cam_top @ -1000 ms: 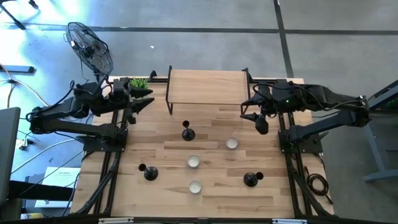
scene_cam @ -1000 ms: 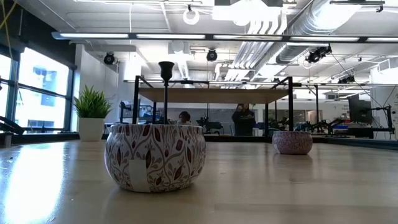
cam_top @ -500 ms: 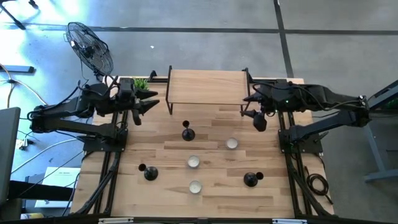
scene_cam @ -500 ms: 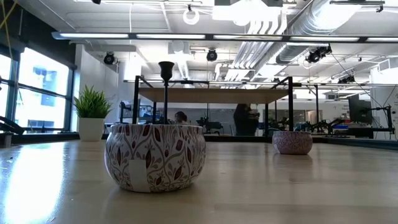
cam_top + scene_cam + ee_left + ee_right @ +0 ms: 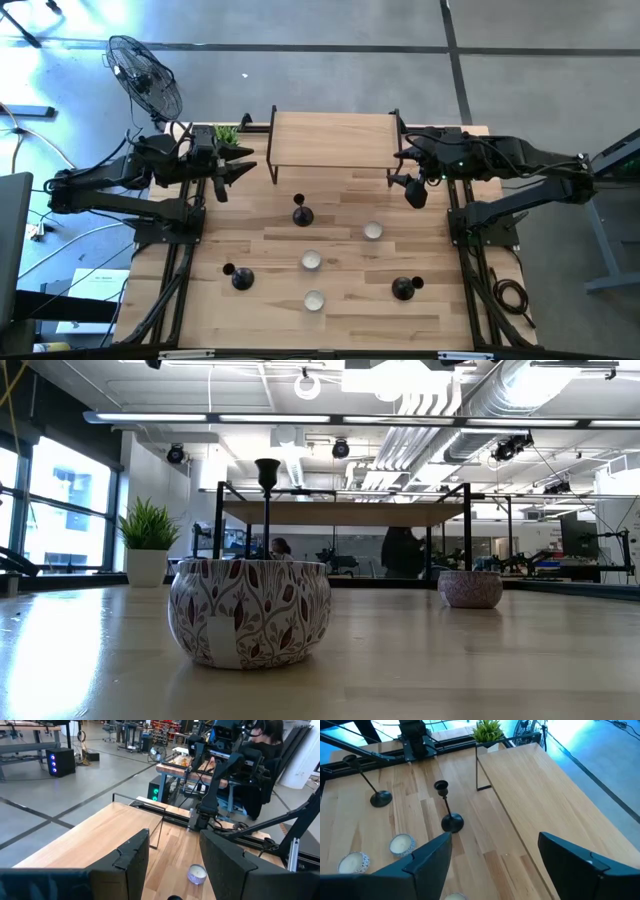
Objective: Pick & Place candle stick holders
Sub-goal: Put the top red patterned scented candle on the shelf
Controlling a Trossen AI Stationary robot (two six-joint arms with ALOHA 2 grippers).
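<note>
Both arms hover empty at the far table corners: left gripper [image 5: 243, 165] jaws moderately apart, right gripper [image 5: 412, 190] jaws wide. Three black candle stick holders [image 5: 302, 214] stand untouched.

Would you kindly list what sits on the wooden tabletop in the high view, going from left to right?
Short black candle holder → tall black candle holder → three silvery tealight cups → black candle holder.

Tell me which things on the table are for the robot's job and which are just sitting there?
For the job:
- tall black holder
- black holder on the left
- black holder on the right
- three tealight cups

Just sitting there:
- raised wooden shelf
- potted plant
- fan beside the table
</note>
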